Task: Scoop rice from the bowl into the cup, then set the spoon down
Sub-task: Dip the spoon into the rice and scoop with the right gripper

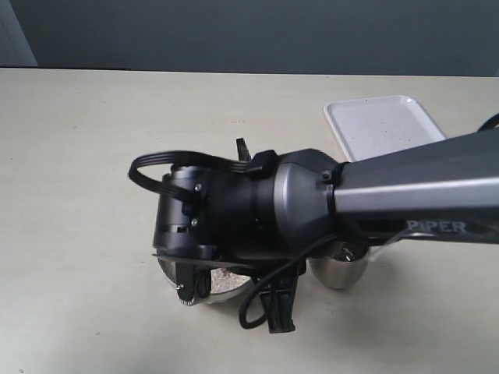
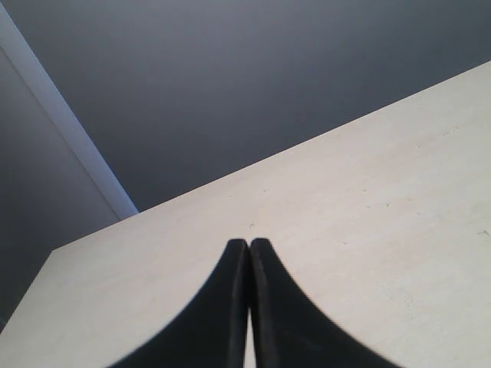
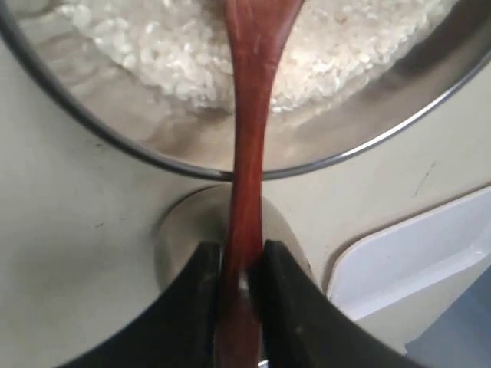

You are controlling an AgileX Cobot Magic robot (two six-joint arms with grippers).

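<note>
In the right wrist view my right gripper [image 3: 243, 257] is shut on the handle of the dark reddish-brown wooden spoon [image 3: 249, 115]. The spoon reaches over the rim of the steel bowl [image 3: 115, 142], and its head end sits at the white rice [image 3: 153, 46], cut off by the frame edge. The steel cup [image 3: 180, 230] stands just beside the bowl, under the fingers. In the exterior view the right arm [image 1: 273, 202] covers most of the bowl [image 1: 222, 290]; a patch of rice [image 1: 228, 274] and the cup [image 1: 339, 269] show. My left gripper [image 2: 249, 244] is shut and holds nothing.
A white rectangular tray [image 1: 382, 125] lies at the back right of the pale table [image 1: 78, 156], close behind the cup; its corner also appears as the white tray [image 3: 406, 253] in the right wrist view. A dark wall stands behind the table's far edge.
</note>
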